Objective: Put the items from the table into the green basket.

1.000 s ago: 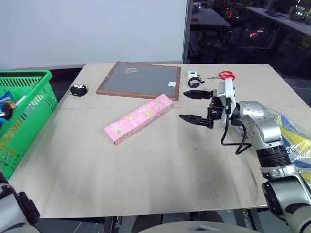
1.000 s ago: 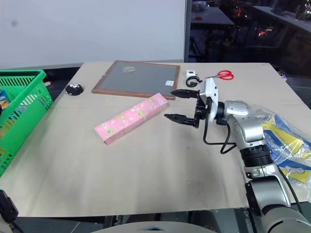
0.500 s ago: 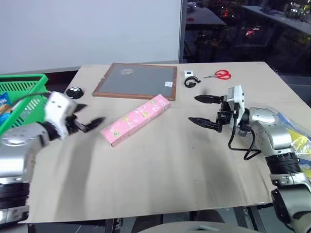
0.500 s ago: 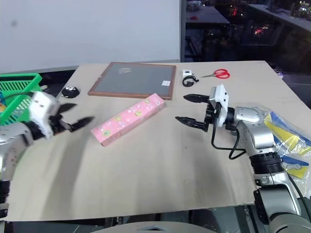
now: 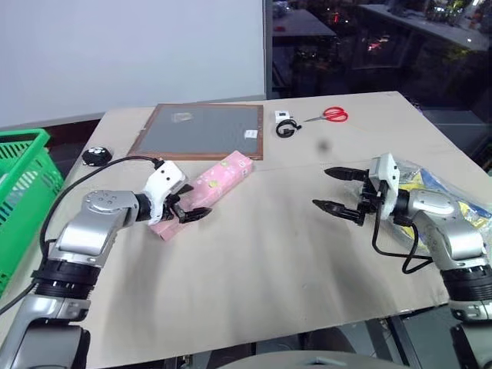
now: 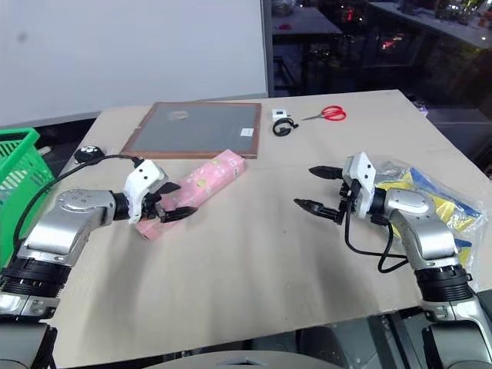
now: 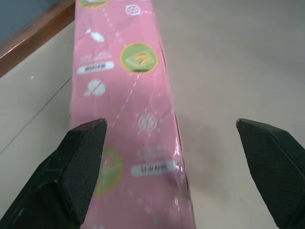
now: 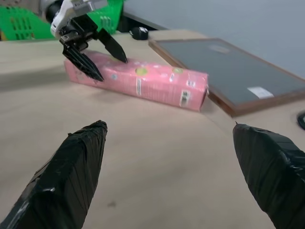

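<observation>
Pink carton [image 5: 201, 193] — I logged it flat on the table [image 5: 269, 254], just below the framed board [image 5: 201, 131]. My left gripper [image 5: 187, 206] stood wide astride its near end; right gripper [image 5: 336, 190] wide, empty, well right of the carton.

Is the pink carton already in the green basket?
No, the pink carton lies on the table, with the green basket off to the side.

Both arms are silver-grey metal segments joined by black ribbed rings. Each ends in a white wrist block carrying a gripper, the left gripper [image 5: 187, 207] and right gripper [image 5: 336, 189], with two tapered black fingers [image 8: 78, 169] of textured rubber. A loose black cable loops beside each forearm.
</observation>
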{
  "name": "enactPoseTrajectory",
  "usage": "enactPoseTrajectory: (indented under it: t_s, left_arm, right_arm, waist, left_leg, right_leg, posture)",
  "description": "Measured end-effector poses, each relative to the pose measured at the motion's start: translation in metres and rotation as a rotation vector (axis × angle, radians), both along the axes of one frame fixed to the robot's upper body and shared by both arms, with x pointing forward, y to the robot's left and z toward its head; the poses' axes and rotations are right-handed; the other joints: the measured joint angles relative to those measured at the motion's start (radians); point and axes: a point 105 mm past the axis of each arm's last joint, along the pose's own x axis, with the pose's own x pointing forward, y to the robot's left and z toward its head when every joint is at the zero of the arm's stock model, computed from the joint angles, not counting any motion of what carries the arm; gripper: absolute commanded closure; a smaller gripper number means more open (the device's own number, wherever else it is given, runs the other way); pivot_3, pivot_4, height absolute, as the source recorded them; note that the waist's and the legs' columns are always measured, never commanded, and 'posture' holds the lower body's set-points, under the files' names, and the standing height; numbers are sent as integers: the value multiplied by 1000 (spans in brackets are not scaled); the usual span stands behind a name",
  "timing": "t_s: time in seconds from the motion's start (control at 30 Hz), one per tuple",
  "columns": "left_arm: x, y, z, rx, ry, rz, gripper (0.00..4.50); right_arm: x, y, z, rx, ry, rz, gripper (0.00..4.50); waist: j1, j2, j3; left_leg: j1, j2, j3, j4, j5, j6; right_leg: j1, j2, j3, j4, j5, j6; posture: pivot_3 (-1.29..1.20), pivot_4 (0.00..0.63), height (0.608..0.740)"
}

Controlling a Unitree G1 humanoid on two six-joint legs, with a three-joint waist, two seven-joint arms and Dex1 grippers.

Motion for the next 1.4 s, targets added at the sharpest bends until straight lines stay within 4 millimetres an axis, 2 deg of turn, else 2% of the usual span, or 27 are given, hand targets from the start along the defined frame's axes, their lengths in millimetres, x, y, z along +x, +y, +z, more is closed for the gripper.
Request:
enactPoseTrajectory:
  t_s: [0.3, 0.43, 0.57, 0.67, 0.87, 1.03, 1.13, 1.17, 1.23, 1.27, 1.33, 1.4]
  left_arm:
    - [8, 8, -7, 70, 15, 63, 32]
    - [10, 8, -9, 85, 20, 69, 1104]
    - [11, 8, -12, 85, 29, 72, 3121]
    - [12, 8, -12, 90, 22, 70, 4332]
    - [19, 8, -10, 68, -36, 74, 4332]
    - [26, 17, 0, 68, -126, 130, 4332]
    - [37, 36, 26, 59, -242, 255, 4332]
    - [43, 50, 48, 78, -323, 326, 4332]
    - [46, 68, 81, 121, -421, 400, 4332]
    - [45, 87, 113, 160, -505, 474, 4332]
    - [30, 126, 172, 252, -649, 607, 4332]
    - [11, 153, 200, 336, -705, 692, 4332]
  right_arm:
    - [-2, 1, 0, -6, 15, -12, 0]
    - [-1, 1, 0, -7, 18, -12, 0]
    - [-1, 1, 2, -8, 13, -9, 0]
    - [-1, 1, 2, -7, 14, -8, 0]
    - [-1, 2, 3, -6, 12, -2, 0]
    - [-1, 5, 6, 7, 3, 10, 0]
    - [-4, 13, 15, 74, -2, 62, 0]
    - [-5, 17, 20, 103, -9, 87, 0]
    - [-5, 21, 28, 121, -26, 117, 0]
    - [-5, 24, 34, 130, -42, 140, 0]
    - [-4, 34, 49, 150, -83, 194, 0]
    - [-3, 40, 56, 163, -98, 228, 0]
  waist:
    - [-15, 5, -3]
    - [-16, 8, -5]
    - [-17, 10, -6]
    - [-16, 12, -8]
    - [-12, 14, -9]
    - [-14, 12, -8]
    - [-15, 5, -3]
    - [-15, 2, -1]
    - [-15, 0, 0]
    - [-14, 0, 0]
    - [-16, -2, 1]
    - [-16, -1, 1]
  left_leg:
    - [1, 0, 0, 1, 0, 0]
    - [1, 0, 0, 1, 0, 0]
    - [1, 0, 0, 1, 0, 0]
    - [2, -1, -1, 1, 0, 0]
    - [2, -1, -1, 2, 1, 1]
    - [1, -1, -2, 2, 0, 0]
    - [0, 0, -3, 2, 0, 0]
    - [-1, 0, -4, 2, 0, 0]
    - [-3, 0, -4, 1, 0, 0]
    - [-4, 0, -4, 1, 0, 0]
    - [-6, 0, -3, 0, 0, 0]
    - [-5, 0, -2, -3, 0, 0]
  right_leg:
    - [2, 0, 0, 0, -2, 4]
    - [2, 0, 0, 0, -2, 4]
    - [2, 0, 1, 0, -2, 4]
    - [2, 0, 1, 0, -2, 4]
    - [2, 0, 1, 2, -2, 4]
    - [1, 0, 1, 2, -2, 4]
    - [0, 1, -1, 2, -2, 3]
    - [0, 1, -1, 2, -2, 3]
    - [-2, 1, -2, 2, 1, -1]
    - [-3, 0, -2, 2, 1, -1]
    - [-6, 0, -2, 2, 1, -1]
    - [-6, -1, -1, 2, 1, -1]
  posture:
    - [-41, 0, 740]
    - [-39, 0, 740]
    - [-37, 0, 740]
    - [-37, 0, 740]
    - [-33, 0, 740]
    - [-3, 0, 740]
    - [41, 0, 740]
    - [51, 0, 740]
    - [87, 0, 740]
    - [87, 0, 740]
    - [111, 0, 740]
    - [143, 0, 740]
